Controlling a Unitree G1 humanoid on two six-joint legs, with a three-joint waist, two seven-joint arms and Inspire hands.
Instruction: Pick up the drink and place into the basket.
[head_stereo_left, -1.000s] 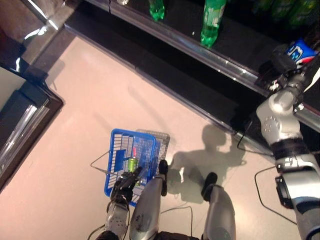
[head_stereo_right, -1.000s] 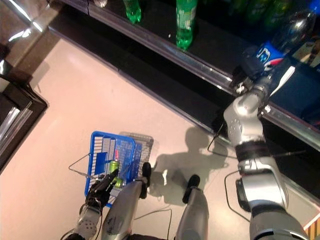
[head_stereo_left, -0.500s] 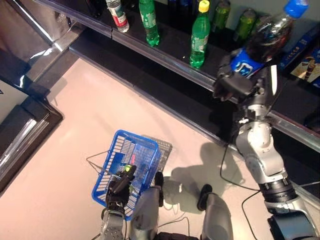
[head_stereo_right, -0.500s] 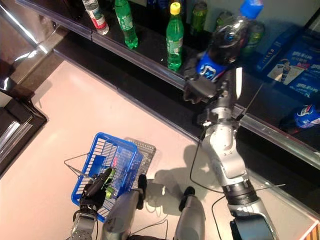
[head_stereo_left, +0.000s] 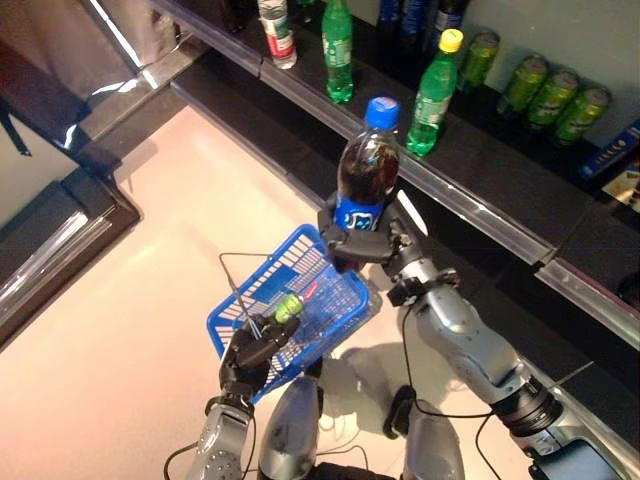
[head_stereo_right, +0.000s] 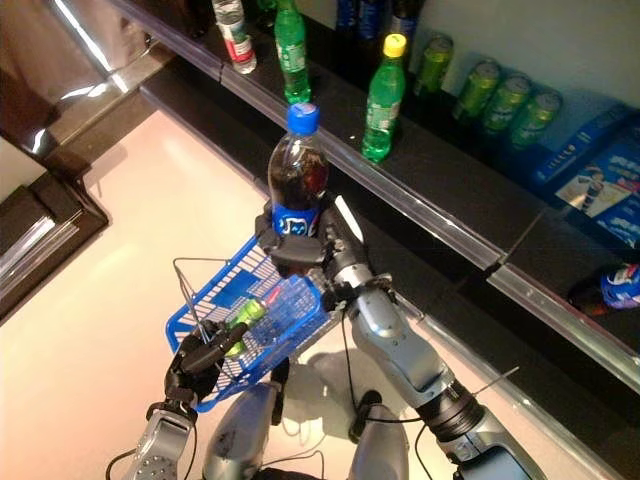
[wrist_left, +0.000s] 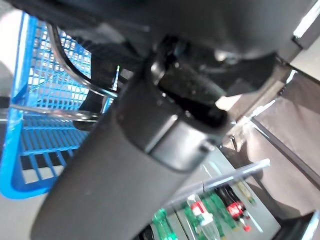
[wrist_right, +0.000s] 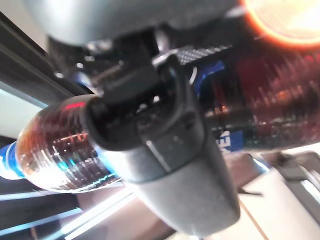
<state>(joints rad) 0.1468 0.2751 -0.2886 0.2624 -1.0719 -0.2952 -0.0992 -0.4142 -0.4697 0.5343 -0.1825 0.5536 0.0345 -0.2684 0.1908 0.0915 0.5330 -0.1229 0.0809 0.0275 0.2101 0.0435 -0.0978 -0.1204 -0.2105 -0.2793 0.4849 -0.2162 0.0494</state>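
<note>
Right hand (head_stereo_left: 365, 245) curled round the upright dark cola bottle with blue cap (head_stereo_left: 366, 170), over the far rim of the blue plastic mesh basket (head_stereo_left: 262, 285) whose wire handle the left hand (head_stereo_left: 252, 355) grips; early release risks toppling outside.

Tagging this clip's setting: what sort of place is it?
Probably a shop or a mock-up of one: dark shelves carry rows of bottles and cans, and the left hand holds a blue basket while the right hand carries a cola bottle.
</note>
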